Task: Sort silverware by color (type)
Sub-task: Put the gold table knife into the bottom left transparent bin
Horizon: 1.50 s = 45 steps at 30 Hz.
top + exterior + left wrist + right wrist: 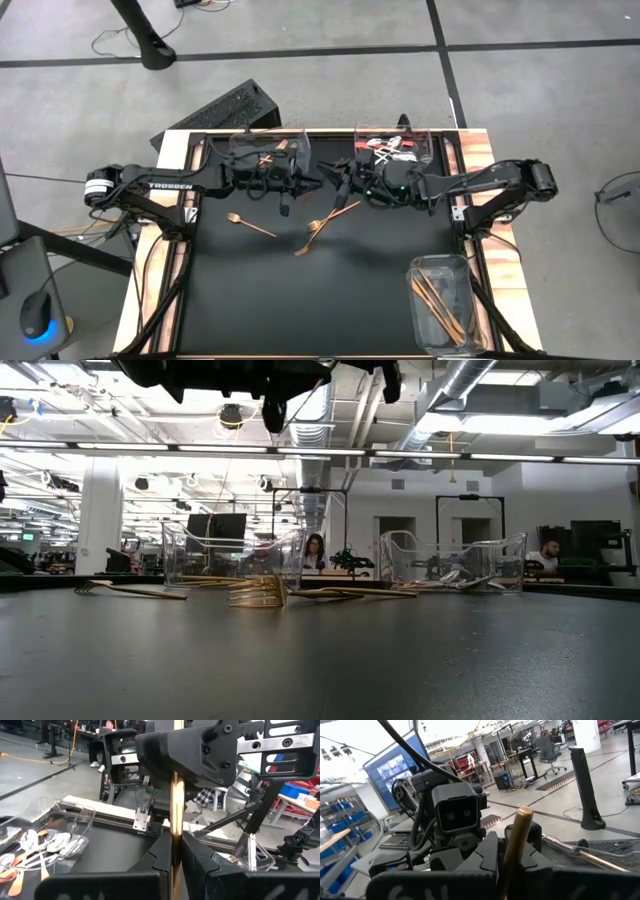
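High above the far middle of the table, my left gripper [305, 182] and my right gripper [338, 183] face each other, both shut on one slim gold stick [176, 820]. The right wrist view shows the stick's rounded end [524, 814] past my right gripper [512, 857]. In the left wrist view the stick passes through my left gripper [176, 850]. Copper-gold forks [250, 224] [312, 237] [342, 209] lie flat on the black mat. Spoons with orange handles [42, 852] lie in a clear bin [395, 145]. Gold sticks [440, 305] lie in another. My left gripper pinches the gold stick's shaft [176, 862] between its two fingers, coming level from the table's left. The stick is lifted clear of the table. My right gripper pinches the same stick a little farther along [176, 787], level from the table's right. A short rounded end [522, 820] stands out past its fingers.
A clear bin [270, 150] stands at the far left of the mat, under my left arm. The bin of gold sticks [447, 268] stands near the right front corner. Wooden table edges [480, 160] frame the mat. People sit at desks in the room behind.
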Each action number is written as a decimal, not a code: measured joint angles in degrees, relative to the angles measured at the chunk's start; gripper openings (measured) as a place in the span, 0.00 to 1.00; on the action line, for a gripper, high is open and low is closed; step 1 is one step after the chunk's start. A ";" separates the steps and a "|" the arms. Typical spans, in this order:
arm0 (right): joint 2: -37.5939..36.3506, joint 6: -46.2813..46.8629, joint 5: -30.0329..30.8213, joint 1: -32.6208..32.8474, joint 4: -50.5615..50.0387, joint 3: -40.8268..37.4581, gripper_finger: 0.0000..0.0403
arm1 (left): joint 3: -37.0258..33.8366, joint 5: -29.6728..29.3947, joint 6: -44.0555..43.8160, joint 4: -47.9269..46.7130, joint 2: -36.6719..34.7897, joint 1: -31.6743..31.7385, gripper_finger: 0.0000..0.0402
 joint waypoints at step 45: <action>-26.71 23.58 -16.98 -5.24 -62.61 -0.11 0.07 | 0.13 -6.38 -8.20 -7.83 -0.13 -0.04 0.30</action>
